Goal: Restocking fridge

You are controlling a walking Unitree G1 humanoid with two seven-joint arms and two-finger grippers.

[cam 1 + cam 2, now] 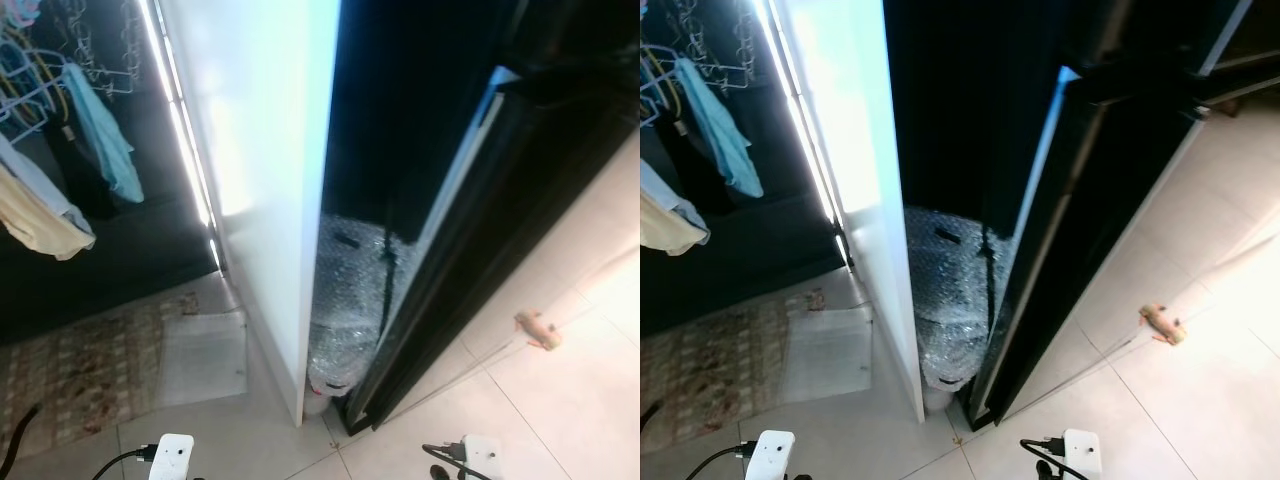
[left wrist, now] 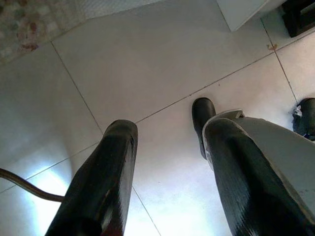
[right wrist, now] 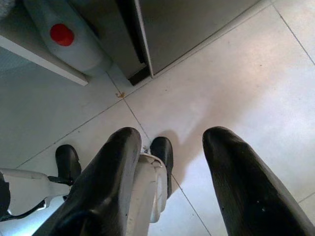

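Observation:
A tall black fridge (image 1: 480, 200) stands ahead on the right, its dark door edge running down to the tiled floor. To its left rises a white panel (image 1: 265, 170). In the narrow gap between them sits a bundle of bubble wrap (image 1: 350, 300) over a clear plastic bottle with a red cap (image 3: 74, 34). Both arms hang low by my sides. My left gripper (image 2: 170, 130) is open over bare floor tiles with nothing between its fingers. My right gripper (image 3: 173, 135) is open too, above the floor just in front of the fridge's base.
A patterned rug (image 1: 70, 380) and a white mat (image 1: 203, 355) lie on the floor to the left. Clothes on hangers (image 1: 100, 130) hang at the far left. A small tan object (image 1: 538, 330) lies on the tiles to the right. My feet (image 2: 203, 113) stand on the tiles.

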